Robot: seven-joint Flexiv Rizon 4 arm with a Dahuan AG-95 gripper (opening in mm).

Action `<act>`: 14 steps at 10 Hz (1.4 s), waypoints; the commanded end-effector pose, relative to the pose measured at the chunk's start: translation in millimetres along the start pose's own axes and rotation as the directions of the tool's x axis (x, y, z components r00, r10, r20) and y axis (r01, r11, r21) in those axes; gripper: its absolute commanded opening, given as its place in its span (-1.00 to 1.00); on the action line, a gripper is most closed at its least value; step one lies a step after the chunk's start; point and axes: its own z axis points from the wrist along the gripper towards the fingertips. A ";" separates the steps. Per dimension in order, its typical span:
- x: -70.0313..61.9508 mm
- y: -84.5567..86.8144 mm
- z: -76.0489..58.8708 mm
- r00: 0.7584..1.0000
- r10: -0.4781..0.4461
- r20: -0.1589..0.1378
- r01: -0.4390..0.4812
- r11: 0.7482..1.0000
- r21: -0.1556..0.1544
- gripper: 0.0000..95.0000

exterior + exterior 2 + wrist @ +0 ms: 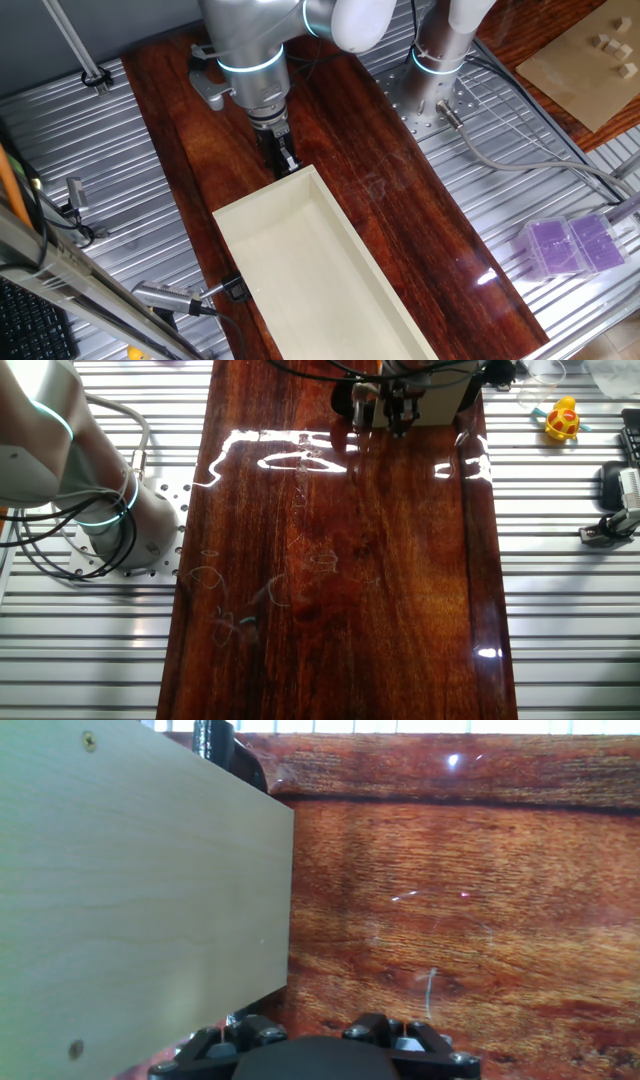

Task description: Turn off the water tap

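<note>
No tap shows plainly in any view. My gripper (283, 158) points down at the far end wall of a long cream box (330, 300), well above the dark wooden table (400, 200). In the other fixed view the gripper (396, 415) is at the top edge, beside the box end (450, 405). Nothing sits at the fingertips. The fingers look narrow and partly open, and the gap between them is empty. The hand view shows the gripper's black base and fingers, the wooden table, the box wall (140, 890) on the left and a black piece (228, 748) behind its corner.
A black clamp (235, 290) grips the table edge beside the box's left side. The robot base (440, 60) stands at the back right on the ribbed metal bench. A purple case (570, 245) lies at the right, and a yellow toy (562, 420) lies beside the table.
</note>
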 end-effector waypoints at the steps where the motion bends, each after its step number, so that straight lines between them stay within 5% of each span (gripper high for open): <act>1: 2.3 -2.4 -1.6 1.000 -0.012 -0.002 0.012 1.000 0.005 0.20; 14: 20.1 -19.6 2.2 0.998 -0.069 0.006 0.069 0.997 0.018 0.20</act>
